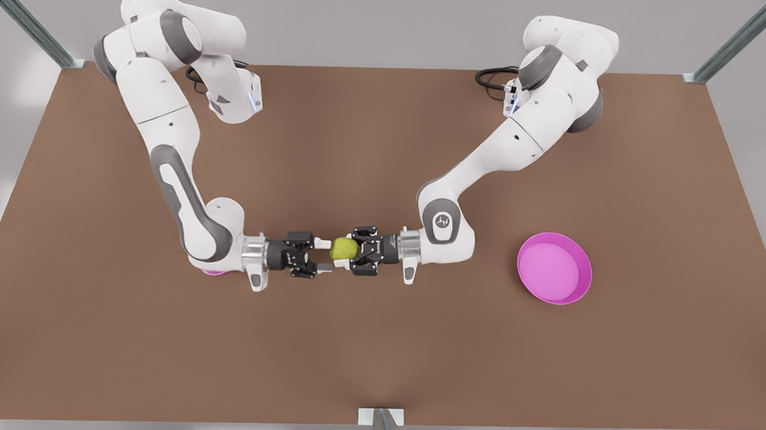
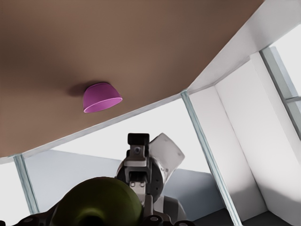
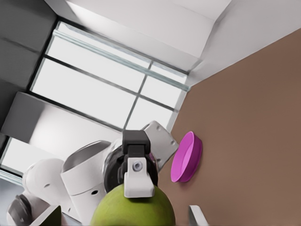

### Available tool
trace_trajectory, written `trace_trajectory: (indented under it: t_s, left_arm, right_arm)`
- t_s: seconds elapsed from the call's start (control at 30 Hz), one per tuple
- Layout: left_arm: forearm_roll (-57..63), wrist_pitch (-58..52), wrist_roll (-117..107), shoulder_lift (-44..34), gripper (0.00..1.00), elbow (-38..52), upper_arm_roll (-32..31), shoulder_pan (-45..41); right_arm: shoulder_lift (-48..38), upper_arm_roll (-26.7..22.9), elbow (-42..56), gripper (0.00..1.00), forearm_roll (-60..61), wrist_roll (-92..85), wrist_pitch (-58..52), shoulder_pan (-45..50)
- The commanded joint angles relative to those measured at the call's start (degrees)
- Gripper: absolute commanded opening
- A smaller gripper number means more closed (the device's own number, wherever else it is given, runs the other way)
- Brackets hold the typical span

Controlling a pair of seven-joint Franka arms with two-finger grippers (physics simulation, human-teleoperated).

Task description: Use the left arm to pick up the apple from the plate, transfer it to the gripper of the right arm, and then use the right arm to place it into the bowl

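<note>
No readable text, number or brand appears anywhere. The only mark is a small white emblem on the round grey joint cap of the arm on the front view's right, too small to make out as letters. A faint pale marking sits on the black gripper body beside it, also illegible.

i'm working in a bare simulated test room: a wide flat brown tabletop framed by slim grey metal posts, plain white walls and tall glass window panes around me, with no furniture or household clutter.
</note>
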Motion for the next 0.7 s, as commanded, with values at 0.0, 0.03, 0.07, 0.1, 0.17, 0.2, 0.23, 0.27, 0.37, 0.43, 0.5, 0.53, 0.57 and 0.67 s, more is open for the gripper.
trace_trajectory:
  t_s: [0.0, 0.03, 0.07, 0.1, 0.17, 0.2, 0.23, 0.27, 0.37, 0.43, 0.5, 0.53, 0.57, 0.67]
  left_arm:
    - [-0.46, -0.12, 0.00, -0.08, 0.69, 0.02, -0.03, -0.08]
    - [-0.46, -0.12, 0.00, -0.08, 0.69, 0.02, -0.03, -0.08]
    - [-0.46, -0.12, 0.00, -0.08, 0.69, 0.02, -0.03, -0.08]
    - [-0.46, -0.12, 0.00, -0.08, 0.69, 0.02, -0.03, -0.08]
    - [-0.46, -0.12, 0.00, -0.08, 0.69, 0.02, 0.06, -0.08]
    - [-0.46, -0.12, 0.00, -0.08, 0.69, 0.02, 0.06, -0.08]
    - [-0.46, -0.12, 0.00, -0.08, 0.69, 0.02, 0.06, -0.08]
    - [-0.46, -0.12, 0.00, -0.08, 0.69, 0.02, 0.06, -0.08]
    - [-0.46, -0.12, 0.00, 0.01, 0.69, 0.02, 0.06, -0.08]
    - [-0.46, -0.12, 0.00, -0.08, 0.69, 0.02, 0.06, -0.17]
    - [-0.46, -0.12, 0.00, -0.08, 0.69, 0.02, 0.06, -0.17]
    - [-0.46, -0.12, 0.00, 0.01, 0.69, 0.02, 0.06, -0.17]
    - [-0.46, -0.12, 0.09, 0.27, 0.69, 0.02, 0.06, -0.08]
    - [-0.37, -0.12, 0.09, 0.27, 0.69, 0.02, 0.06, -0.17]
  right_arm:
    - [-0.06, 0.02, 0.05, 1.00, 0.10, -7.81, 0.47, 0.11]
    - [-0.06, 0.02, 0.22, 1.00, 0.19, -7.81, 0.64, 0.20]
    - [-0.06, 0.02, 0.22, 1.00, 0.19, -7.81, 1.79, 0.20]
    - [0.30, 0.02, 0.49, 1.00, 0.27, -7.81, 1.96, 0.64]
    - [1.61, 0.02, 1.81, 1.00, 0.27, -7.90, 2.93, 1.34]
    - [1.79, 0.02, 1.98, 1.00, 0.27, -7.90, 3.37, 1.43]
    - [1.79, 0.02, 1.98, 1.00, 0.27, -7.99, 3.72, 1.52]
    - [1.79, 0.02, 1.98, 1.00, 0.27, -8.07, 3.72, 1.52]
    - [1.79, 0.02, 1.98, 1.00, 0.27, -8.60, 3.72, 1.78]
    - [2.05, 0.02, 1.98, 1.00, 0.27, -8.78, 3.81, 1.87]
    - [2.41, 0.02, 2.16, 1.00, 0.27, -9.04, 4.25, 2.31]
    - [2.41, 0.02, 2.16, 1.00, 0.27, -9.22, 4.51, 2.40]
    - [2.41, 0.02, 2.16, 1.00, 0.19, -9.22, 4.43, 2.40]
    - [2.41, 0.02, 1.72, 1.00, 0.19, -9.13, 4.16, 2.48]
